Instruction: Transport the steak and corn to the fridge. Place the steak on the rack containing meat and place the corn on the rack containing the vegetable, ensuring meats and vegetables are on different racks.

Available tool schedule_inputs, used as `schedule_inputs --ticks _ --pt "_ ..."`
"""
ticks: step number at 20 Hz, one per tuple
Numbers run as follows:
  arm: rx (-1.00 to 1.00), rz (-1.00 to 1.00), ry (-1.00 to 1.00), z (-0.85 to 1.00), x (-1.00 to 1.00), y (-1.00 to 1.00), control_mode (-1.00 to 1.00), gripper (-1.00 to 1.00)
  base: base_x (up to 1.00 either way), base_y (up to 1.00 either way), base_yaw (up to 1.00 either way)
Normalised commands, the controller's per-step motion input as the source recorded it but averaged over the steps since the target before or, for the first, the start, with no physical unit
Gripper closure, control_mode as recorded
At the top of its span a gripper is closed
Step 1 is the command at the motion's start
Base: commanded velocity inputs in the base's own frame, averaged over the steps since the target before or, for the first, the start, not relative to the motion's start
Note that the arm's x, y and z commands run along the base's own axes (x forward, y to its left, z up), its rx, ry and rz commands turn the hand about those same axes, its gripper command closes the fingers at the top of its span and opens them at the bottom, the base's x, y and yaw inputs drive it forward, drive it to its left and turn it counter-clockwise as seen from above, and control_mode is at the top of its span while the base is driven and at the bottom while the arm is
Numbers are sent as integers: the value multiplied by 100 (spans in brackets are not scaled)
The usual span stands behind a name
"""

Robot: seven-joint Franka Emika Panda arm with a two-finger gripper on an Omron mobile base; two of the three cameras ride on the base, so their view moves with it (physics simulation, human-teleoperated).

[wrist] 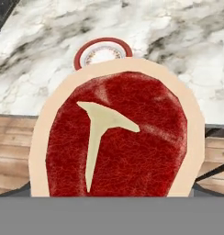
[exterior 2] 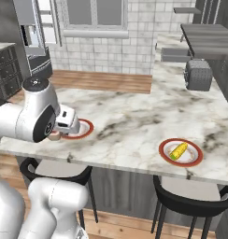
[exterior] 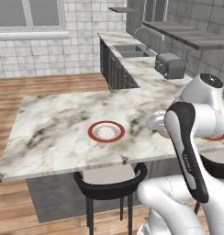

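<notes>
**A:** Start at the left. What's there?

**B:** A marble counter [exterior 2: 134, 116] with two round red-rimmed plates on it. The left plate [exterior: 106, 131] is bare. In the right base view the arm's hand half covers it.

**A:** And the gripper?

**B:** The gripper [exterior 2: 63, 127] hangs at the near rim of that plate, over the counter's front edge. Its jaws stand wide, clamped on the steak [wrist: 116, 137]. There is one steak, a red slab with a pale rim and a pale T-shaped streak. In the hand view it sits right up against the camera and hides the finger tips. The bare plate lies beyond it, with wooden floor showing at either side below the counter's edge.

**A:** So the steak is off its plate?

**B:** Yes, held in the air and clear of the plate.

**A:** Moving right?

**B:** The second plate [exterior 2: 195, 158] is well apart from the first, near the counter's front edge. One corn [exterior 2: 178, 150] cob lies on it, bright yellow and set at a slant.

**A:** Anything else?

**B:** Two black stools are tucked under the counter, a left stool [exterior 2: 55, 175] and a right stool [exterior 2: 190, 198]. One toaster [exterior 2: 198, 74] stands at the far right.
</notes>
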Motion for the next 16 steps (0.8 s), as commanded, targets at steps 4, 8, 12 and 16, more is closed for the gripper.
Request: schedule_inputs --ticks 4,8,12,16 --pt "0 -31 -7 55 -44 0 -100 100 0 0 0" --pt "2 -14 -1 61 -53 0 -100 100 0 0 0" --pt "1 0 0 53 -58 0 -100 100 0 0 0" --pt "0 0 0 0 0 0 100 100 -91 -1 0"
